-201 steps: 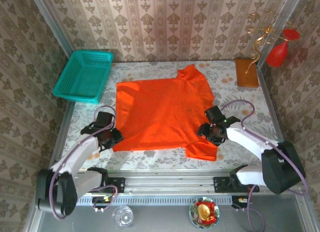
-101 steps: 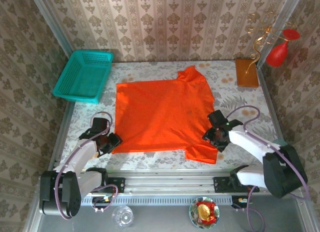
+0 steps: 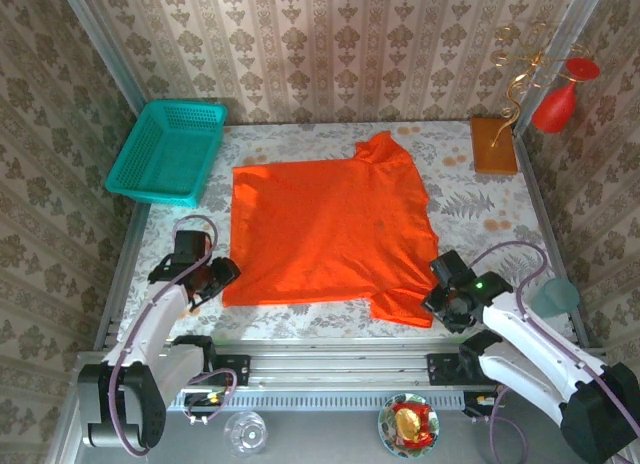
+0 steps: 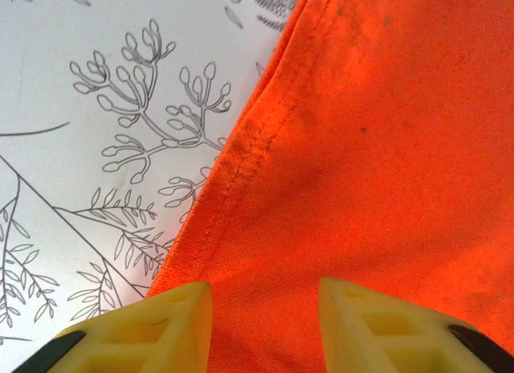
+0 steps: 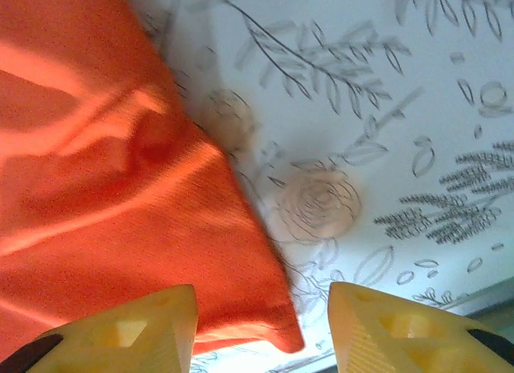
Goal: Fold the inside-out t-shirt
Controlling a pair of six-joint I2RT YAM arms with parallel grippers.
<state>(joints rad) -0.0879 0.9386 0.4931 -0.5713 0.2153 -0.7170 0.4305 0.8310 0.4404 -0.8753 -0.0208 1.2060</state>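
The inside-out t-shirt (image 3: 325,229) lies spread flat on the floral table (image 3: 480,209), hem to the left and sleeves to the right (one sleeve points at the back wall, the other at the near edge).

The left gripper (image 3: 215,276) sits at the near-left hem corner. In the left wrist view its yellow fingers (image 4: 173,313) stand apart over the stitched hem, gripping nothing.

The right gripper (image 3: 442,298) sits beside the near sleeve. In the right wrist view its fingers (image 5: 144,325) stand apart, and the sleeve corner lies on the table between them, unclamped.

A teal basket (image 3: 165,149) sits at back left and a brown block (image 3: 493,146) at back right.
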